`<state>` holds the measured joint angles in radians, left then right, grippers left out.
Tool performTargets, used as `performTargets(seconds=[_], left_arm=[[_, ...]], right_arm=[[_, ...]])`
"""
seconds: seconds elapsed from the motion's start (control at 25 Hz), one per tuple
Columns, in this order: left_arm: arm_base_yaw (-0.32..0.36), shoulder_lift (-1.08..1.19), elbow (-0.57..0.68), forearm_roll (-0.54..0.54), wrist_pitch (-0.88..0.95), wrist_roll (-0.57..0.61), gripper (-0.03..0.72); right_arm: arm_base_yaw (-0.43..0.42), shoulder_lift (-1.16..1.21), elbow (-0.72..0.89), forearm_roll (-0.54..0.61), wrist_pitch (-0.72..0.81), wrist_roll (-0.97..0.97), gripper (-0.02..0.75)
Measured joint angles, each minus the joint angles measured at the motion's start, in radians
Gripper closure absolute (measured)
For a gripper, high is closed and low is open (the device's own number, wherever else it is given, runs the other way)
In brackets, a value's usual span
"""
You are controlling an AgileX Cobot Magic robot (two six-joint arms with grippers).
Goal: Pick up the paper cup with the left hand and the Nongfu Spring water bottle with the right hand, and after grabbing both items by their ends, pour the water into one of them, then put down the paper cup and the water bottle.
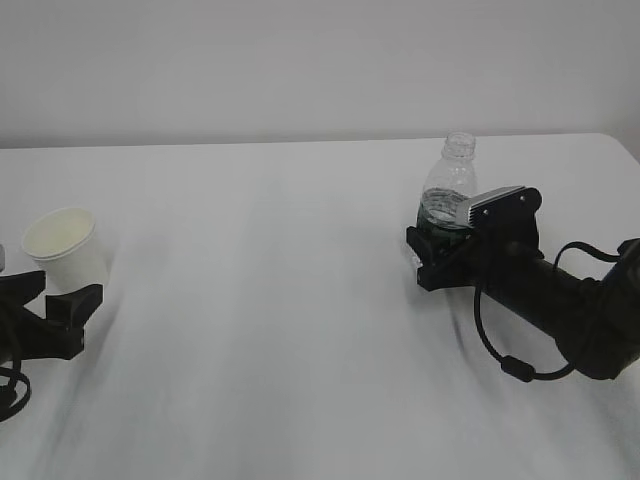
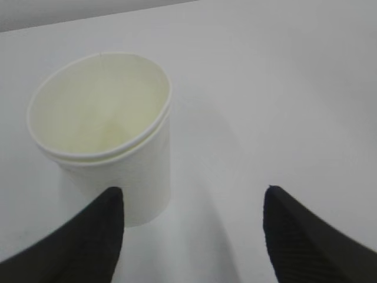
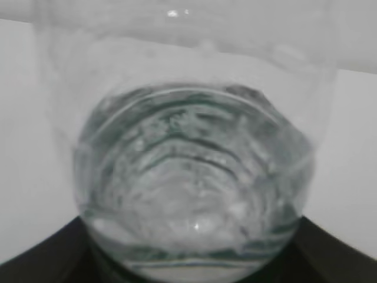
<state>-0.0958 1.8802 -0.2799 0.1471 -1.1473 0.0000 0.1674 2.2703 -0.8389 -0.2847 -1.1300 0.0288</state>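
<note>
Bottle [image 1: 452, 186] upright at 3 o'clock on white table [image 1: 280, 300], no readable label; water [image 3: 191, 194] low inside; right gripper [image 1: 436, 252] jaws flank its base, grip uncertain; paper cup [image 1: 64, 248] at 9 o'clock; left gripper [image 2: 191, 227] spread, one finger beside cup.

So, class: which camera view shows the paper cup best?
The left wrist view: the paper cup is large at its left, rim and pale, empty-looking inside clear. The exterior view shows it small at the table's left edge. The right wrist view misses it.

Black left hand [image 1: 62, 300] with ribbed fingers, black right hand [image 1: 432, 255], grey-silver block, looping cable, perhaps ferrite-beaded
</note>
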Motion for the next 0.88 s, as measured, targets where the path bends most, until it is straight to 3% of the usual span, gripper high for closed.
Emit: performTargets(seconds=[0.88], left_arm=[[0.0, 0.0, 0.0, 0.004, 0.0, 0.0, 0.162]], right_arm=[[0.0, -0.086, 0.03, -0.07, 0.012, 0.002, 0.281]])
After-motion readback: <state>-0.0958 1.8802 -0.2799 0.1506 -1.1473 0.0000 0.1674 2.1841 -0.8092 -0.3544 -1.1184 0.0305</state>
